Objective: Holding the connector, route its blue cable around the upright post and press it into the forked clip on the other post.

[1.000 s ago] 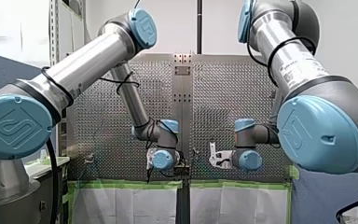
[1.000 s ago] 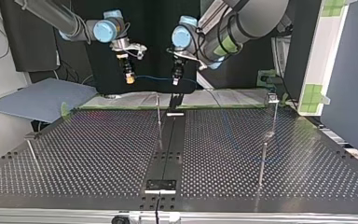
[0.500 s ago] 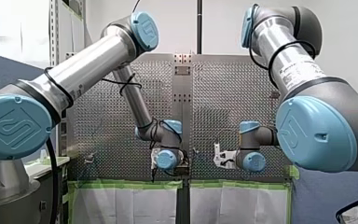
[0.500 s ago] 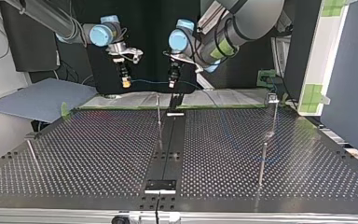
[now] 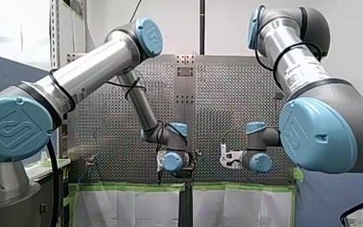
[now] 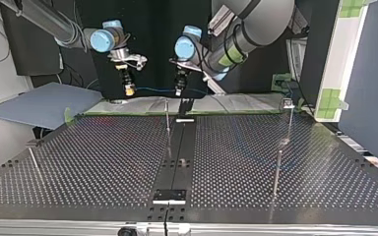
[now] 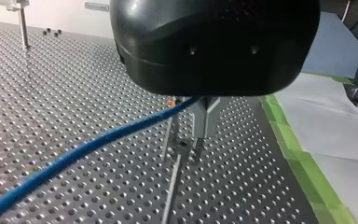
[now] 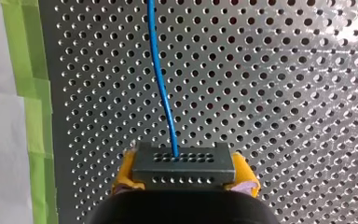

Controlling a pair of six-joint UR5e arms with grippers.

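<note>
My right gripper (image 8: pixel 185 173) has its yellow pads (image 8: pixel 125 176) clamped on either side of the grey connector (image 8: pixel 184 163). The blue cable (image 8: pixel 161 84) leaves the connector's face and runs straight ahead over the perforated table (image 6: pixel 103 162). Gripping the rigid block rather than the cable itself looks like a way to fix the cable's end and heading.

My left gripper (image 7: pixel 204 119) sits a short way along the same line. Its metal fingers look pinched together on the cable, though the black body hides most of them. From there the cable slopes away to the lower left of the left wrist view.

In the top view, 2 grippers hang side by side in the upper middle of the frame, with the cable nearly level between them. My guess is that 2 holds keep that span taut and clear of the table until it reaches the upright post (image 6: pixel 168 118) just below them. The other post (image 6: pixel 289 114) stands well apart at the right of that view. It has a small fitting on top, too small for me to make out a fork, and the cable is not in it yet.

Compared with 1 second ago, both grippers have drifted toward the left of the top view and sit slightly lower in the frame. In the front view the same shift shows as a move to the right. The spacing between them looks unchanged.
</note>
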